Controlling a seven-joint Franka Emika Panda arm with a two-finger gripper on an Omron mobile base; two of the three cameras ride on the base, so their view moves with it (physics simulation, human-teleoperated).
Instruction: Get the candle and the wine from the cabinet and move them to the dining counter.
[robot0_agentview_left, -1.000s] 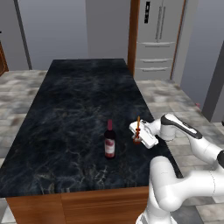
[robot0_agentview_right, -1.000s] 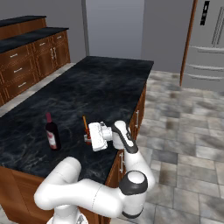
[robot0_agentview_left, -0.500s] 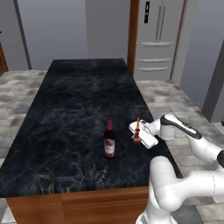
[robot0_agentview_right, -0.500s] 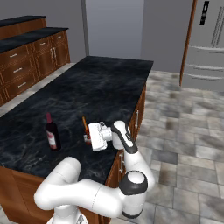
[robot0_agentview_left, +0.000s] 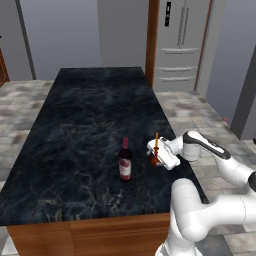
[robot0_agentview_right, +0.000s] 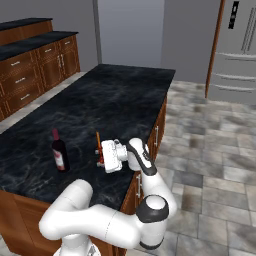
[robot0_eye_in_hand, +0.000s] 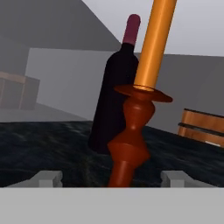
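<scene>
While the thin orange taper candle (robot0_eye_in_hand: 153, 43) in its turned dark red holder (robot0_eye_in_hand: 131, 140) stands on the black veined marble dining counter (robot0_agentview_left: 85, 115) beside the dark glass wine bottle (robot0_agentview_left: 125, 162), the two-finger gripper (robot0_agentview_left: 156, 156) stands spread around the holder's base, gripping nothing; light, top-heavy and brittle, the candle looks easily tipped. Any regrasp belongs low on the holder's narrow stem; the bottle is heavier and slick.

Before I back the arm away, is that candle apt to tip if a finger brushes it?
Probably yes. The candle is a tall thin taper on a narrow turned holder, so it looks top-heavy. It stands between the gripper's open jaws, near the dining counter edge, so a straight retreat seems safest.
</scene>
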